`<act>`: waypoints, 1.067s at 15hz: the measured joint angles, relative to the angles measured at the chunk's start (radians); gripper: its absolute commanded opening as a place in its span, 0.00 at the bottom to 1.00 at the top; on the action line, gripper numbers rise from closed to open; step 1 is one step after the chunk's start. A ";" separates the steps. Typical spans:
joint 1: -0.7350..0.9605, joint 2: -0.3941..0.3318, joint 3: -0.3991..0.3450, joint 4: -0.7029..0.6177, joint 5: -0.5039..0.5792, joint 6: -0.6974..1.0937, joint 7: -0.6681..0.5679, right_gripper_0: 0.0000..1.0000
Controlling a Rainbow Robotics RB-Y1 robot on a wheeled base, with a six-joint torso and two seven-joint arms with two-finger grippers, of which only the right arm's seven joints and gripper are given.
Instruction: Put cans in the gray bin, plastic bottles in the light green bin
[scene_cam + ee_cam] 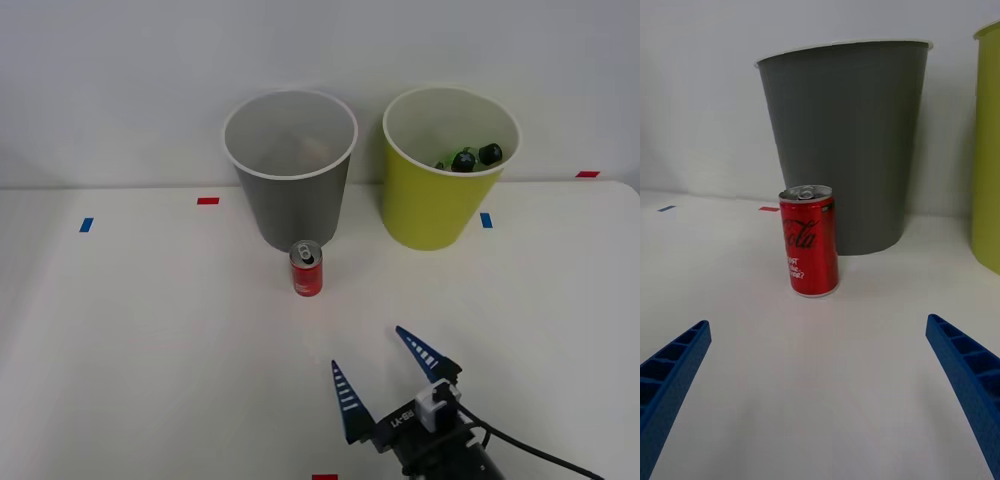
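Laboratory test setup: plain white surface (150, 330) against a bare white wall (120, 80), with red and blue tape markers (208, 201) fixing positions.

Plain pale grey wall (120, 80) behind white desk (130, 340); small blue tape marks (86, 225) and red tape marks (208, 201) on desk surface; soft even light, faint shadows

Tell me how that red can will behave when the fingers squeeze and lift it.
The red can stands upright, tall and narrow, so a nudge would probably tip it, then it could roll. Its glossy painted wall looks slippery, and thin metal may dent under hard squeezing. It is likely light.
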 measured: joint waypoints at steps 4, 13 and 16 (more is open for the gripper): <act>-0.077 0.029 0.006 0.004 -0.005 0.084 -0.003 1.00; -0.248 0.156 -0.027 0.058 -0.005 0.306 0.004 1.00; -0.324 0.204 -0.032 0.204 -0.003 0.225 0.005 1.00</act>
